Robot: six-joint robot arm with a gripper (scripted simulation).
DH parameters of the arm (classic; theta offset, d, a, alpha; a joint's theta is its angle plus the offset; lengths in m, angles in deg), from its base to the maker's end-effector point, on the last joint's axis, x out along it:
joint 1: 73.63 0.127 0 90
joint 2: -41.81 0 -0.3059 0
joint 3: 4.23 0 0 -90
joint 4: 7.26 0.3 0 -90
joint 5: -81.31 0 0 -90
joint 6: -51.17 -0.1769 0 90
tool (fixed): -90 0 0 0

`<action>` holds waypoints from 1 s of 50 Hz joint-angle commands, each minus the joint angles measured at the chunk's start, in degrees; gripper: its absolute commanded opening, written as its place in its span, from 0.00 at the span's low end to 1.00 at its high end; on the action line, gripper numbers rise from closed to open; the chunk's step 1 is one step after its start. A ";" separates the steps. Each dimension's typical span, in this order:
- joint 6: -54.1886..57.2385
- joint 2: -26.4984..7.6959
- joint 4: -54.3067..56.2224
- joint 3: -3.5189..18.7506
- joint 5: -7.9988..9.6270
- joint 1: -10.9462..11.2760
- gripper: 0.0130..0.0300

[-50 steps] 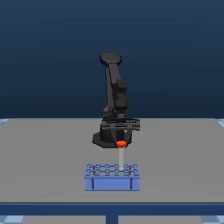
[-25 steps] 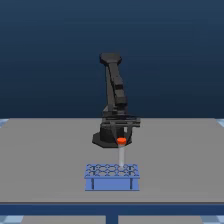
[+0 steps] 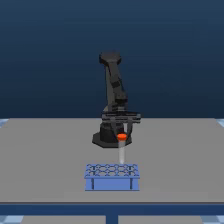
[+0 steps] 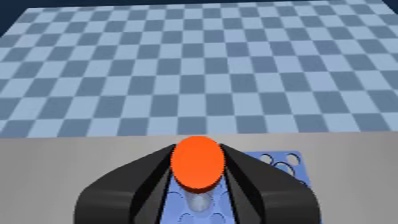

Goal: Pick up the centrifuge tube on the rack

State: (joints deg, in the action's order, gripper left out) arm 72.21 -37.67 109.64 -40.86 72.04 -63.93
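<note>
Looking from the near edge of the gray surface [image 3: 45, 150] inward, we meet the blue rack [image 3: 111, 177] first, a low block with rows of round holes on top, sitting directly below the jaws. Above it hangs the tube [image 3: 121, 150], a pale slender body with an orange cap [image 3: 121, 136], its long axis upright and its lower end level with, or just above, the rack's top toward the back row; we cannot tell whether the tip has fully cleared its hole.

In the wrist view the gripper [image 4: 197, 172] has its two dark fingers [image 4: 133, 182] pressed close on either side of the cap, so we read the jaws as closed down narrow around the tube just under its cap, with the rack's holes showing beneath and the pale body running straight down between the jaws.

For the move to come, we judge that what matters is that the tube lies straight below the jaws and the rack straight below the tube, all on one vertical line. A plain upward pull along that axis should free it; any sideways drift could catch the tip on a hole's rim.

Behind the jaws stands the black arm [image 3: 114, 85] on its base [image 3: 107, 139], well back from the rack, against the dark blue backdrop.
</note>
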 commanded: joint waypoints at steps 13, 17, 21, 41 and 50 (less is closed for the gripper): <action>14.56 1.16 13.08 1.65 -1.72 0.00 0.00; 17.49 1.46 15.95 2.11 -2.22 0.00 0.00; 18.79 1.60 17.22 2.33 -2.47 0.00 0.00; 25.14 2.33 23.42 3.62 -3.96 0.00 0.00; 25.69 2.40 23.96 3.75 -4.11 0.00 0.00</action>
State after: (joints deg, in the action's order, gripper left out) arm 97.55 -35.30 133.51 -37.15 68.08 -63.93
